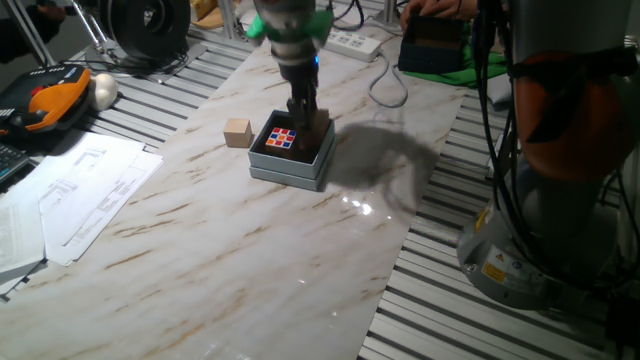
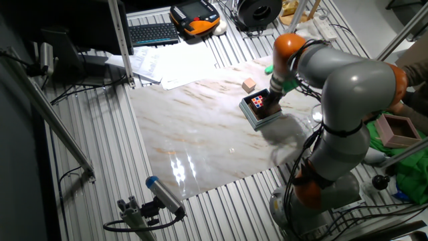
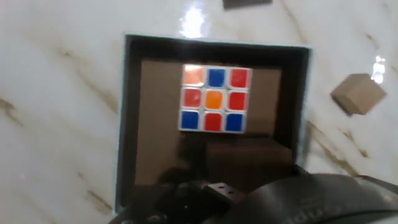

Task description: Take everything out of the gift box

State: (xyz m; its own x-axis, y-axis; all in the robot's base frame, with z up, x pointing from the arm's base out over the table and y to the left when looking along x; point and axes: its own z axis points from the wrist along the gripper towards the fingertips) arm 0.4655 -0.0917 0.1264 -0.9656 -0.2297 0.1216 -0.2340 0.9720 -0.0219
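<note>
The gift box (image 1: 292, 170) is a small square box with grey-blue sides, standing on the marble tabletop; it also shows in the other fixed view (image 2: 257, 120) and the hand view (image 3: 124, 124). Inside lies the multicoloured puzzle cube (image 1: 282, 138) (image 3: 213, 98) (image 2: 258, 102). A tan wooden block (image 3: 249, 154) is in the box in shadow, right at my fingers. My gripper (image 1: 305, 112) (image 2: 273, 97) reaches down into the box's back right part beside the cube. Its fingers are well apart, and I cannot tell whether they hold the block. Another tan wooden block (image 1: 237, 132) (image 3: 359, 93) (image 2: 249, 85) sits on the table outside the box.
Papers (image 1: 85, 190) and an orange pendant (image 1: 45, 100) lie at the left. A dark box on green cloth (image 1: 435, 45) and a power strip (image 1: 355, 42) are at the back. A small dark piece (image 3: 247, 3) lies beyond the box.
</note>
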